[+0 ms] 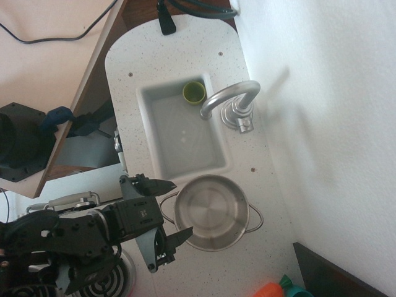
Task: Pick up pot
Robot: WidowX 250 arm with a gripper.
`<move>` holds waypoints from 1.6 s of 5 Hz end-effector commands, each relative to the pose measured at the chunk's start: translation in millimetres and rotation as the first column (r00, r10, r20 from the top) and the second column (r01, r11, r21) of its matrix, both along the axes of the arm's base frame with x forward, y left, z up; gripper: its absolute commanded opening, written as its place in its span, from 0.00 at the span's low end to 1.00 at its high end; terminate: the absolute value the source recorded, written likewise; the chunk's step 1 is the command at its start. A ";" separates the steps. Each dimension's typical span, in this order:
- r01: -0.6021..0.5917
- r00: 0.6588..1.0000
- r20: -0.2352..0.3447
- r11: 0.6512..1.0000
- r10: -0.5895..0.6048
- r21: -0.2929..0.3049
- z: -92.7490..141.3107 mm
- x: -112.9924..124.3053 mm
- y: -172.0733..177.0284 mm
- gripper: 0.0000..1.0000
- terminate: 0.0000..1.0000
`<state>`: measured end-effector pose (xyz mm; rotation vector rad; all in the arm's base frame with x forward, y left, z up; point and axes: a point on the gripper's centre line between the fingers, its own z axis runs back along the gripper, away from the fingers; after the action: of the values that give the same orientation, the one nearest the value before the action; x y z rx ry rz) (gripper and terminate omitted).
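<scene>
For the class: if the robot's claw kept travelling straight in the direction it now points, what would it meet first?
The open claw points right, toward the pot. It would likely meet the pot's near wire handle and rim first. Its height above the counter is unclear from this top view, so it might pass over instead.

The pot (211,211) stands on the tabletop (247,154) just below the sink (185,133), open from above. Its left rim lies between the spread fingers (162,185), which look clear of the steel, though the view is poor. The faucet (230,102) arches over the sink's right edge, well apart from the pot.
</scene>
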<state>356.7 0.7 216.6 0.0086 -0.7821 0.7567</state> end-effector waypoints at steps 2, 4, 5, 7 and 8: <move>-0.172 0.985 -0.076 0.954 0.158 -0.247 -6.9 8.3 17.3 1.00 0.00; -0.323 0.946 -0.100 0.868 0.308 -0.378 -14.1 21.7 36.9 1.00 0.00; -0.349 0.924 -0.250 0.906 0.290 -0.239 -34.2 23.0 41.2 1.00 0.00; -0.324 0.825 -0.434 0.932 0.361 0.159 -108.2 22.1 51.7 1.00 0.00; -0.311 0.827 -0.440 0.937 0.350 0.160 -114.3 20.1 54.7 1.00 0.00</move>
<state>371.7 50.4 85.1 0.3832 -0.2981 0.9815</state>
